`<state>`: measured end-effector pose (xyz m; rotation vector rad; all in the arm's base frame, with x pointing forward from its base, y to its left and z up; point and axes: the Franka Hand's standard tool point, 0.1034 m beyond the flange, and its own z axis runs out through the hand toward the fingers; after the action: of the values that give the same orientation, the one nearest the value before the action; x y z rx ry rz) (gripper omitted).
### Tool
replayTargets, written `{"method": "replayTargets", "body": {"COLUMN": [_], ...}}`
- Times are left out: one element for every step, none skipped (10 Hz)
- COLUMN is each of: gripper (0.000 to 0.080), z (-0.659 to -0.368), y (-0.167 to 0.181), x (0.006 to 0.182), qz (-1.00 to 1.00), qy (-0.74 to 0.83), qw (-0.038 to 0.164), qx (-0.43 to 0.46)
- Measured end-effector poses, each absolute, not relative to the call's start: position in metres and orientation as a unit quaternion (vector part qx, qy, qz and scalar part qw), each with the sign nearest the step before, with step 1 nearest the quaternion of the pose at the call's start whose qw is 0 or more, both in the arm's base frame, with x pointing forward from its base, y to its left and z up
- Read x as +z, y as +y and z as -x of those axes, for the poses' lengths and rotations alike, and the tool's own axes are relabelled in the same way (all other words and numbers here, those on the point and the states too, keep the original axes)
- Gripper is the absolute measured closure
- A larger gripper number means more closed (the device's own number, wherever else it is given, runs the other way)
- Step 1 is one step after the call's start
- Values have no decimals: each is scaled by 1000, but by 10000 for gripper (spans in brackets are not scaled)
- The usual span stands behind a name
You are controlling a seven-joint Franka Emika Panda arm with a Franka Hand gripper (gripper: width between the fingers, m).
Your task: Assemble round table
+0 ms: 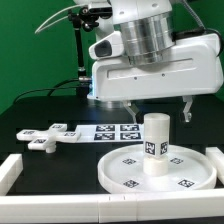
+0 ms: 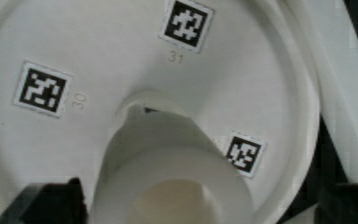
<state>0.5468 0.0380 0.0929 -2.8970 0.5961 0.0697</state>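
The large rimmed round disc (image 1: 125, 170) lies flat on the table at the exterior view's right. The short thick cylinder leg (image 1: 155, 145) stands upright on its middle. My gripper (image 1: 158, 110) hangs just over the leg's top with its jaws wide apart, one finger on each side, holding nothing. In the wrist view the disc (image 2: 123, 50) fills the frame with its tags. The leg (image 2: 185, 165) rises between my dark fingertips (image 2: 51, 203), and my gripper (image 2: 197, 208) is open. The flat cross-shaped base (image 1: 45, 135) lies at the exterior view's left.
The marker board (image 1: 112, 130) lies behind the disc, between it and the cross-shaped base. White border blocks (image 1: 8, 172) run along the table's front and left edges. A green wall stands behind.
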Motion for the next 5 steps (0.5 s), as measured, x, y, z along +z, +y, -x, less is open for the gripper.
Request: {"method": "replayTargets", "body": {"gripper": [151,151,151,151,151], "z": [-548,-548,-549,-551,-550], "y": [37,34,32,33,35], "x": [91,90,91,92,94], "qz": [985,994,997,997,997], "qy": [148,73,11,-29,-31], "qw": [84,78,71,64,60], "qx": [12,2,-5,-16,-30]}}
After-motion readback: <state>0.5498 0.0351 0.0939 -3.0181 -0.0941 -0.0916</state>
